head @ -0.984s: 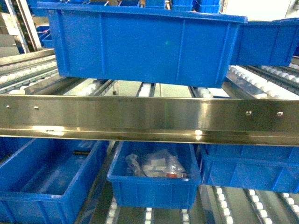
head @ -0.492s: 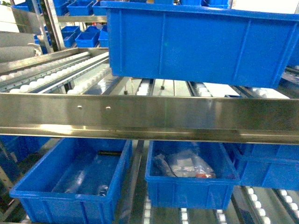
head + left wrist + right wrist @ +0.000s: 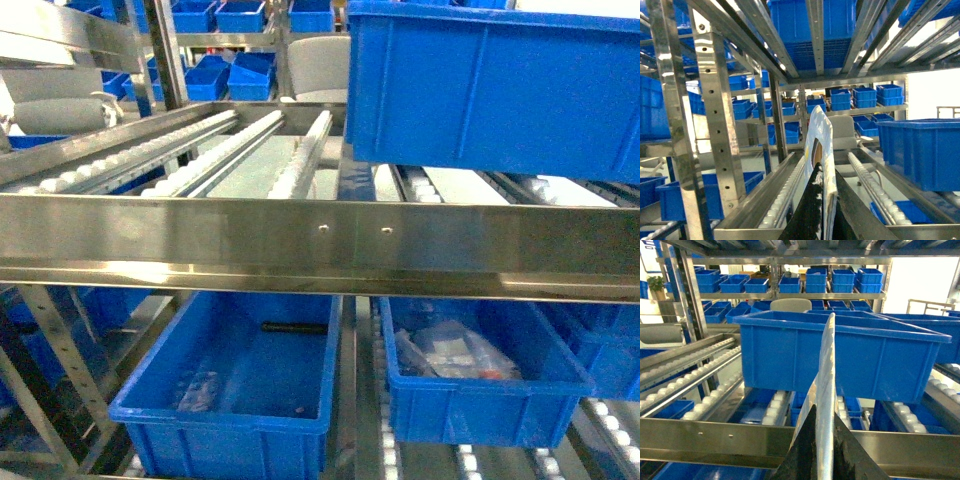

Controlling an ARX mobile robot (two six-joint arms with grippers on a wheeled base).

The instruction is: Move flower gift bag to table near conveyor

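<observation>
The flower gift bag (image 3: 822, 132) shows edge-on in the left wrist view as a thin glossy card with a printed face. My left gripper (image 3: 824, 169) is shut on its lower edge. In the right wrist view the bag (image 3: 827, 360) is again a thin shiny edge standing upright, and my right gripper (image 3: 825, 412) is shut on it. The conveyor (image 3: 250, 150), steel-framed with rows of white rollers, lies straight ahead behind a steel cross beam (image 3: 320, 245). Neither gripper nor the bag shows in the head view. The table is out of view.
A large blue bin (image 3: 490, 90) sits on the rollers at the upper right. Below the beam are a long blue bin (image 3: 240, 370) and a smaller blue bin (image 3: 470, 385) holding plastic-wrapped items. A steel upright (image 3: 715, 115) stands close on the left. More blue bins fill the shelves (image 3: 805, 282) behind.
The head view has swung left: the big blue bin and the lower bins have slid rightward in the picture, and the open roller lanes now fill the left side.
</observation>
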